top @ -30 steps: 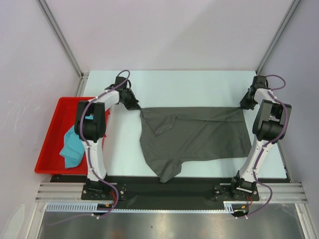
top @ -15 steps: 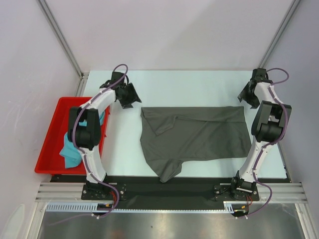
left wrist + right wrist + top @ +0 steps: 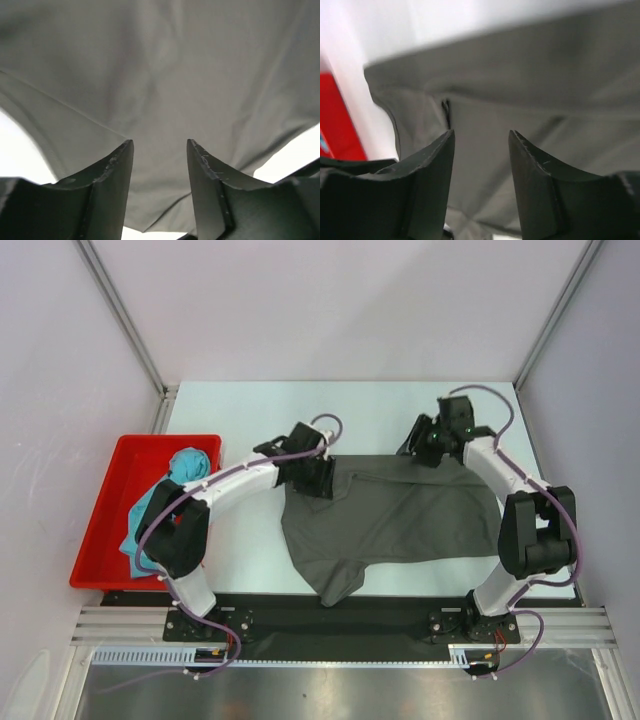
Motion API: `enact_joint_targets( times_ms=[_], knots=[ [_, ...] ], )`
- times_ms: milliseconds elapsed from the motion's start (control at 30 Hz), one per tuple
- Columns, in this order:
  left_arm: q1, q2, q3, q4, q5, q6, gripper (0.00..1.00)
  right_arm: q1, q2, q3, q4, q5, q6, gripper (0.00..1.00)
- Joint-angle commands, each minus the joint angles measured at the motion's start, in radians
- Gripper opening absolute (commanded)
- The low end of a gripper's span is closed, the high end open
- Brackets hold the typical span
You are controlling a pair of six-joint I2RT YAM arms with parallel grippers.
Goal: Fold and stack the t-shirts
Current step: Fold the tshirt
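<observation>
The dark grey t-shirt (image 3: 420, 520) lies spread on the table, with one sleeve bunched toward the near edge. My left gripper (image 3: 320, 480) hangs over the shirt's far left part, by the collar. In the left wrist view it (image 3: 160, 145) is open, with grey cloth (image 3: 200, 75) lying below the fingers and nothing between them. Over the shirt's far edge, right of centre, is my right gripper (image 3: 420, 448). It (image 3: 481, 135) too is open above the cloth (image 3: 545, 85). The teal t-shirt (image 3: 188, 462) lies crumpled in the red tray (image 3: 95, 540).
The red tray stands at the table's left edge and shows at the left of the right wrist view (image 3: 340, 120). White tabletop (image 3: 250, 530) shows left of the shirt and behind it. Metal frame posts stand at the far corners.
Both grippers have let go of the grey shirt's far corners and opened. Each has swung inward from the shirt's far corners to hang over the shirt. The far edge has settled flat.
</observation>
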Motion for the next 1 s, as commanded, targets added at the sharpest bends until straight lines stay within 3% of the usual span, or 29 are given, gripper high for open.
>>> enact_joint_targets(
  times_ms=[0, 133, 467, 733, 967],
  knots=[
    [-0.054, -0.020, -0.030, -0.006, -0.094, 0.092, 0.53, 0.026, -0.034, -0.159, 0.162, -0.195, 0.133, 0.51],
    [-0.102, -0.002, -0.033, -0.014, -0.136, 0.109, 0.61, 0.061, -0.020, -0.236, 0.224, -0.265, 0.184, 0.48],
    [-0.119, 0.093, -0.029, -0.002, -0.192, 0.106, 0.62, 0.103, 0.107, -0.196, 0.315, -0.388, 0.253, 0.51],
    [-0.106, 0.196, 0.030, 0.013, -0.220, 0.131, 0.53, 0.142, 0.188, -0.115, 0.245, -0.390, 0.182, 0.52],
    [-0.106, 0.189, 0.046, 0.009, -0.240, 0.149, 0.43, 0.190, 0.250, -0.075, 0.216, -0.397, 0.158, 0.52]
  ],
)
